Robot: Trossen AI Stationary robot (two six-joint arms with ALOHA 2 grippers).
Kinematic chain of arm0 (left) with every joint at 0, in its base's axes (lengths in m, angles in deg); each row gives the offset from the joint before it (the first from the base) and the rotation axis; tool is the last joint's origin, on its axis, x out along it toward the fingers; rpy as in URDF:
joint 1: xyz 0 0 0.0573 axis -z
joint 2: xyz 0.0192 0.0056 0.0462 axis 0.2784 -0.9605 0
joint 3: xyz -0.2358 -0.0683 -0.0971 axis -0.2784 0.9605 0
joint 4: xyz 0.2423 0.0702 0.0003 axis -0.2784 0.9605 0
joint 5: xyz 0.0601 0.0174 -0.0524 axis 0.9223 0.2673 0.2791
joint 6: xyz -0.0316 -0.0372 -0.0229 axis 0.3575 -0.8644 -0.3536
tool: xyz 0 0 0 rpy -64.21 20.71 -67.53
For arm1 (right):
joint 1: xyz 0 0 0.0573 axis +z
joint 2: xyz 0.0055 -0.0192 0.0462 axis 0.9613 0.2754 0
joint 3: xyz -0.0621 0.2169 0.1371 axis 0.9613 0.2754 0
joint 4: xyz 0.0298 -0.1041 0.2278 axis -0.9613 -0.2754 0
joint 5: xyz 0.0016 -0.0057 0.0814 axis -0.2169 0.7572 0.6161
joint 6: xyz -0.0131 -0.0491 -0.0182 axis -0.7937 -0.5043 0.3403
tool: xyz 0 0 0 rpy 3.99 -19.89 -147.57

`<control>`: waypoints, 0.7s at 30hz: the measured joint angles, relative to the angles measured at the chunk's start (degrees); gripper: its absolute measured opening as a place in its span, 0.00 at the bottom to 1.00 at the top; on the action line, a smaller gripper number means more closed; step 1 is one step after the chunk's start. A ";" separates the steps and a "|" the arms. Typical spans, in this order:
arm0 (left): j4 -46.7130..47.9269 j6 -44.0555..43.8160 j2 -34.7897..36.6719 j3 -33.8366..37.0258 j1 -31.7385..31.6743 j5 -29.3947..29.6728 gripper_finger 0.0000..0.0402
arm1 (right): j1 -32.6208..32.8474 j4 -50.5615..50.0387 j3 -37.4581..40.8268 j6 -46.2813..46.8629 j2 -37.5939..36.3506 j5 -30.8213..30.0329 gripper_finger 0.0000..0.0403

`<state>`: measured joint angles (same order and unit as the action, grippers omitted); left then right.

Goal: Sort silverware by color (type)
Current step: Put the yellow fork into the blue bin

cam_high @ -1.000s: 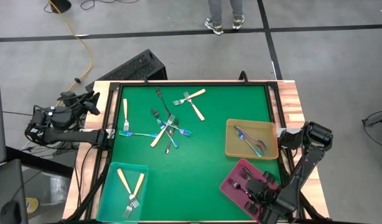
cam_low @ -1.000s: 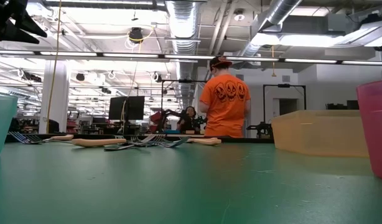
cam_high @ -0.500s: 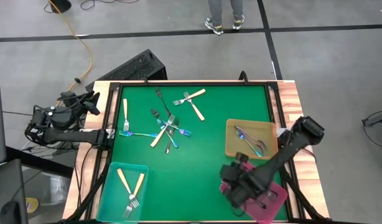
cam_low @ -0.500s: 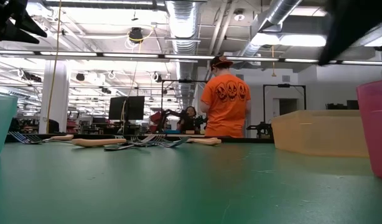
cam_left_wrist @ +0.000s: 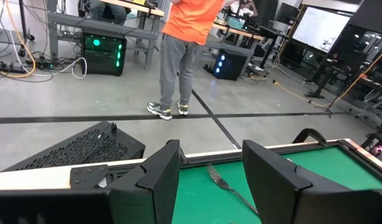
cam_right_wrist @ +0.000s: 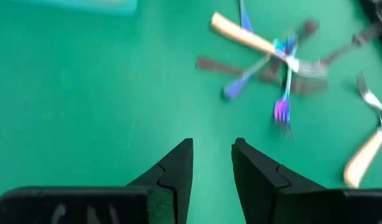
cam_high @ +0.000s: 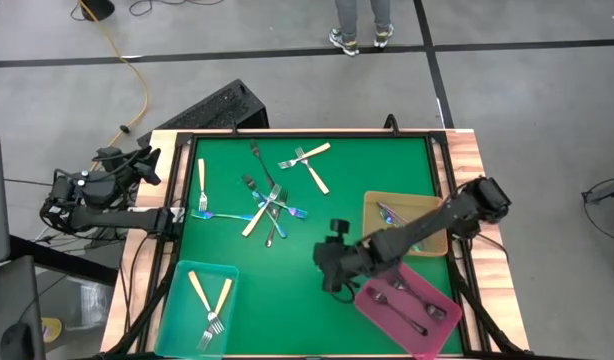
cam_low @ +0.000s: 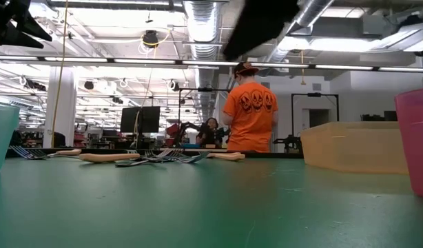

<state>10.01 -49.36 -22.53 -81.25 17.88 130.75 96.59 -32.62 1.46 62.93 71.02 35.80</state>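
Right gripper (cam_high: 330, 270) hovers near scattered forks (cam_high: 270, 205)

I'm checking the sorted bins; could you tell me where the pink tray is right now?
In the high view the pink tray sits at the table's near right corner, just below the tan tray, with the right gripper hovering beside its left end.

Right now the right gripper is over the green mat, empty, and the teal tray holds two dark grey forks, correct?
Not quite. The high view shows the teal tray holding two cream-handled forks, not dark grey ones. The right gripper is indeed over the green mat, empty.
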 joint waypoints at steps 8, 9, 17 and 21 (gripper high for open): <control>-0.01 0.00 -0.01 -0.01 0.02 0.00 0.39 | -6.75 13.71 0.00 -7.88 0.00 6.52 0.33; -0.01 0.00 0.00 -0.01 0.01 0.01 0.39 | -7.49 14.94 0.00 -7.88 0.00 6.64 0.33; -0.01 0.00 0.00 -0.01 0.00 -0.01 0.39 | -12.54 19.57 0.02 -8.04 2.82 10.13 0.33; 0.00 0.00 0.00 0.00 0.00 -0.01 0.39 | -13.74 23.39 0.03 -10.01 6.56 13.44 0.33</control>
<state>10.01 -49.36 -22.53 -81.25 17.88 130.74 82.85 -9.23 1.49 52.92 77.58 49.24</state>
